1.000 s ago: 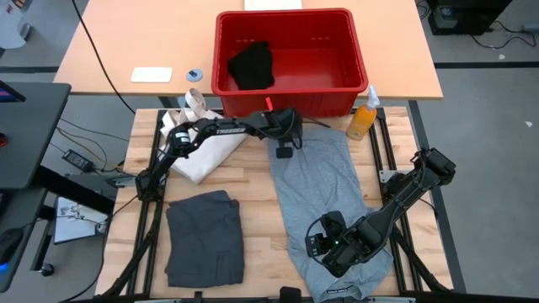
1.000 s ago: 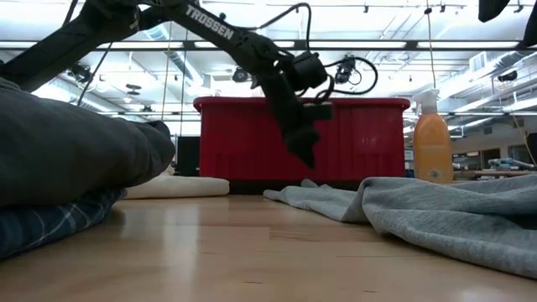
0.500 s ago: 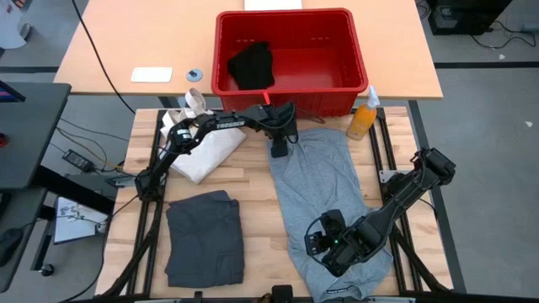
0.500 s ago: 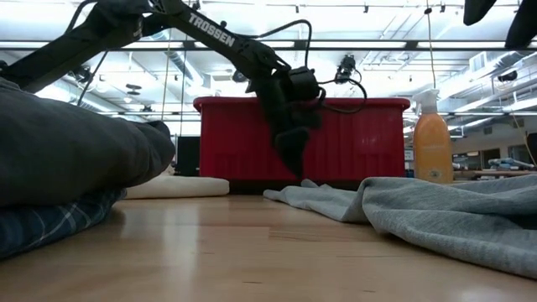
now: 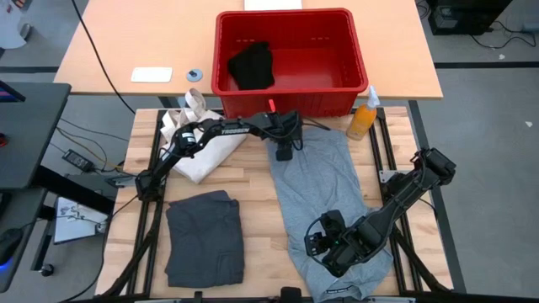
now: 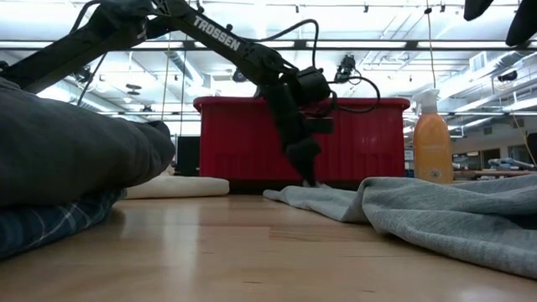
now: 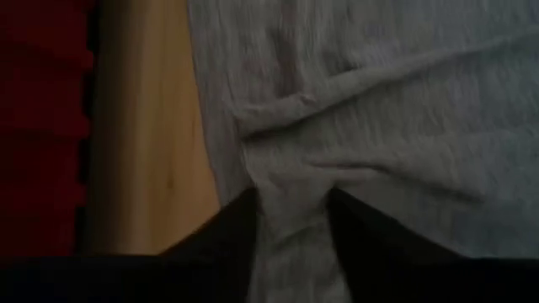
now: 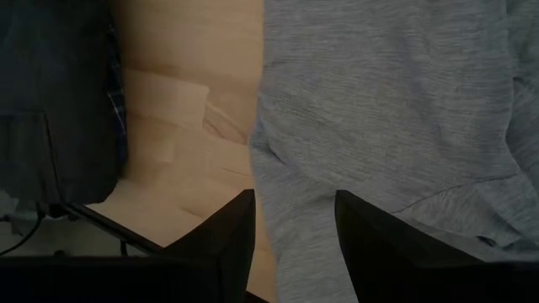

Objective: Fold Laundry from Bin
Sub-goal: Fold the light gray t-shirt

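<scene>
Left gripper presses down on the far edge of the light grey shirt, just in front of the red bin at the bench's far edge. Its wrist camera shows the two dark fingers part-open with a bunched ridge of grey cloth lying between them; whether they have pinched it tight cannot be told. Right gripper sits over the shirt's near end, by the bench's near right corner, fingers set apart, with grey cloth showing in the gap between them and nothing visibly held.

From above, a black garment lies inside the bin, a folded charcoal piece rests at the near left, and a cream tote bag lies at the far left. An orange spray bottle stands beside the bin's right corner. At table height, the folded pile reveals a blue plaid layer underneath, which the overhead camera misses.
</scene>
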{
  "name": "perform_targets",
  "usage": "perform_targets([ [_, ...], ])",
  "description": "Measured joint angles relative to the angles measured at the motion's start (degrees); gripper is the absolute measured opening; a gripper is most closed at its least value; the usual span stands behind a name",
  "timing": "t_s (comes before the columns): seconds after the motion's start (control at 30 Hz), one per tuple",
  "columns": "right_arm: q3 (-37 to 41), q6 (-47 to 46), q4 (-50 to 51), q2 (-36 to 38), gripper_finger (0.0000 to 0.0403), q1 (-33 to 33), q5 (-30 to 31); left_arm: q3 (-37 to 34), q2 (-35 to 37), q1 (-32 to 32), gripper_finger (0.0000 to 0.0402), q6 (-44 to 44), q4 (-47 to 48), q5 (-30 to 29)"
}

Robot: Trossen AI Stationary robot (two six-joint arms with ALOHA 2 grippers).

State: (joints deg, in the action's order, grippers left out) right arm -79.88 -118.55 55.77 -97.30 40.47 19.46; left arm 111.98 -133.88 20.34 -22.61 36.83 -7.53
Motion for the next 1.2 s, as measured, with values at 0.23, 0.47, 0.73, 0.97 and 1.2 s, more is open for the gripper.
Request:
perform_targets([
  [0.23, 0.0, -0.4, 0.0, 0.0, 0.0171, 0.0, 0.0, 0.0, 0.0, 0.1, 0.0011, -1.7, -1.3, 2.2],
  [0.47, 0.0, -0.4, 0.3, 0.0, 0.0171, 0.0, 0.0, 0.6, 0.4, 2.0, 0.0003, -1.6, 2.2, 2.6],
  [0.73, 0.0, -1.5, 0.4, 0.0, 0.0171, 0.0, 0.0, 3.6, 0.4, 2.7, 0.0001, 0.7, 1.3, -3.9],
  [0.97, 0.0, -3.5, 0.4, 0.0, 0.0171, 0.0, -1.6, 3.9, -1.7, 2.6, 0.0010, -1.3, -2.5, -5.0],
  [1.2, 0.0, -4.3, -0.5, 0.0, 0.0171, 0.0, -1.8, 3.7, -2.1, 2.6, 0.0017, -1.2, -4.4, -9.9],
])
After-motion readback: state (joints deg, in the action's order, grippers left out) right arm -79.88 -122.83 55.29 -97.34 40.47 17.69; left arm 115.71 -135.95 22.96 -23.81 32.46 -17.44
